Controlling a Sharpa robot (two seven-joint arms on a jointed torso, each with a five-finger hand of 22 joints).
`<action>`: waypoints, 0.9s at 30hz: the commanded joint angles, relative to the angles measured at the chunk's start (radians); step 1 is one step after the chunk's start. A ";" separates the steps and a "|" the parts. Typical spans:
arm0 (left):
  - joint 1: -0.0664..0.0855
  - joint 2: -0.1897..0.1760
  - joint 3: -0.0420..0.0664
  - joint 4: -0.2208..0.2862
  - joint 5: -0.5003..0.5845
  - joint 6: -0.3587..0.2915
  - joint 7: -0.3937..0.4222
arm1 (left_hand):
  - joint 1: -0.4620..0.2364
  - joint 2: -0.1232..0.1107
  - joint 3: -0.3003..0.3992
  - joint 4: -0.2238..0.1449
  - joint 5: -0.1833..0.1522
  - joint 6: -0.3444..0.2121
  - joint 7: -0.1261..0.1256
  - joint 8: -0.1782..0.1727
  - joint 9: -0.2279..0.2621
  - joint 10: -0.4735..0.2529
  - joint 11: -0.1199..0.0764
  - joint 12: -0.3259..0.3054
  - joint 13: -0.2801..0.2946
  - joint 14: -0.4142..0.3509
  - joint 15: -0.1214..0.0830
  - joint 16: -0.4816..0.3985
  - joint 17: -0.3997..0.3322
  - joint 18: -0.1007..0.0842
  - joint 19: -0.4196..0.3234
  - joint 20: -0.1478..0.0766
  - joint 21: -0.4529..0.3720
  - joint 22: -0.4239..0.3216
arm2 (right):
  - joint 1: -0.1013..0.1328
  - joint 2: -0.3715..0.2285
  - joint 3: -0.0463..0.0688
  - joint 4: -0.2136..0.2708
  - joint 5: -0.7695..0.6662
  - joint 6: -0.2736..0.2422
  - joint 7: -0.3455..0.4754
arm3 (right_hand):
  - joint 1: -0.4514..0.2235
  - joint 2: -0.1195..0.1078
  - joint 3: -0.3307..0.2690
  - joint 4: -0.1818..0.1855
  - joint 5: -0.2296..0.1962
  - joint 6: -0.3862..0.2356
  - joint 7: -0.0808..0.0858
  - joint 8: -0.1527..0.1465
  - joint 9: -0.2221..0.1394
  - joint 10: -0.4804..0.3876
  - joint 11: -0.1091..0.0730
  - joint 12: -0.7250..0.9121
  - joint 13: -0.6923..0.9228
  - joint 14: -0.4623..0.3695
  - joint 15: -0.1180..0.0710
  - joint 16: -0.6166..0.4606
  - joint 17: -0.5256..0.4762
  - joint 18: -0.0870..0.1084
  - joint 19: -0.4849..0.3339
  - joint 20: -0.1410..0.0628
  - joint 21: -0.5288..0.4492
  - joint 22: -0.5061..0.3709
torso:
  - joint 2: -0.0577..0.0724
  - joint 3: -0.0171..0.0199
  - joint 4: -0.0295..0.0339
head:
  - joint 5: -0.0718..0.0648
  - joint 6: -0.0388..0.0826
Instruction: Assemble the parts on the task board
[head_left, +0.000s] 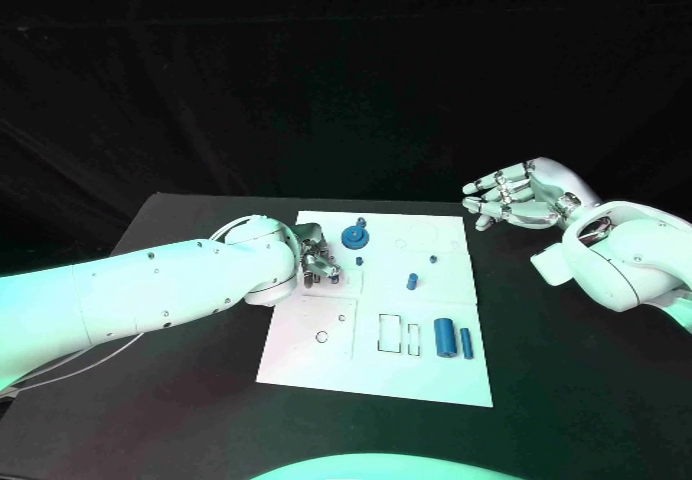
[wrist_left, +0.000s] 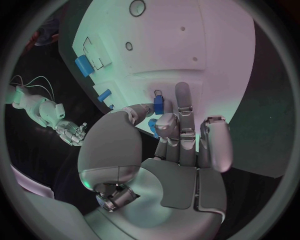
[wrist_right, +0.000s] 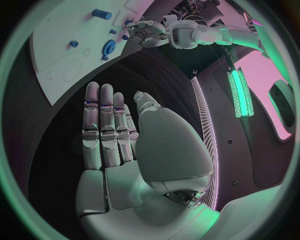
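Black tabletop (head_left: 173, 400) runs under the white task board (head_left: 325, 360), which lies in the middle between the two arms. On the board's left side, the left hand (head_left: 319, 264) sits low over the surface, its fingers (wrist_left: 182, 107) reaching along the board. A small blue part (wrist_left: 159, 105) stands between the thumb and a finger at the fingertips, and a second blue piece (wrist_left: 152, 126) shows just behind it against the fingers; the hand pinches the first one. Close beside this hand, toward the board's far edge, stands a round blue part with a knob (head_left: 356, 236). A small blue peg (head_left: 413, 281) stands near the board's middle, and two blue cylinders (head_left: 447, 339) lie side by side near its right edge. The right hand (head_left: 515, 197) hangs above the bare table, well apart from the board's far right corner, fingers close together and holding nothing.
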 joint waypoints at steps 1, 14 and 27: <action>-0.003 0.003 -0.001 -0.004 -0.017 0.055 -0.005 | 0.002 0.012 0.183 -0.179 0.003 -0.002 -0.008 0.006 0.000 0.006 -0.003 -0.001 -0.001 0.004 -0.005 -0.005 0.001 -0.008 0.012 0.000 0.005 0.002 | -0.001 0.000 0.000 0.000 -0.003 0.007 0.002 | -0.009 -0.001 0.002 0.002 0.004 0.002 0.004 -0.007 0.002 0.003 0.006 -0.006 -0.001 0.000 0.008 -0.006 -0.001 0.006 0.003 0.006 -0.006 -0.001 | 0.000 0.0001 0.0008 | -0.001 -0.002; -0.005 0.002 -0.002 0.001 -0.017 0.089 -0.006 | -0.004 0.009 0.181 -0.179 0.000 -0.004 -0.008 0.009 0.003 0.006 -0.003 -0.001 -0.003 0.004 -0.005 -0.005 0.002 -0.008 0.013 0.000 0.006 0.004 | -0.001 0.002 0.000 0.002 -0.003 0.011 0.002 | -0.015 0.000 0.003 0.006 0.009 0.002 0.004 -0.007 0.002 0.004 0.006 -0.006 -0.002 0.000 0.008 -0.007 -0.002 0.006 0.004 0.006 -0.008 -0.004 | 0.000 0.0008 0.0001 | 0.000 -0.003; -0.006 -0.009 -0.003 0.022 -0.015 0.105 -0.005 | -0.005 0.009 0.181 -0.179 0.000 -0.005 -0.008 0.009 0.003 0.004 -0.004 -0.006 -0.008 0.005 -0.006 -0.005 0.002 -0.008 0.014 0.000 0.007 0.006 | -0.001 0.004 0.000 0.003 -0.003 0.016 0.000 | -0.017 0.001 0.003 0.007 0.010 0.002 0.004 -0.007 0.002 0.004 0.006 -0.006 -0.002 0.000 0.008 -0.007 -0.002 0.006 0.004 0.006 -0.008 -0.005 | 0.000 0.0001 0.0005 | 0.000 -0.007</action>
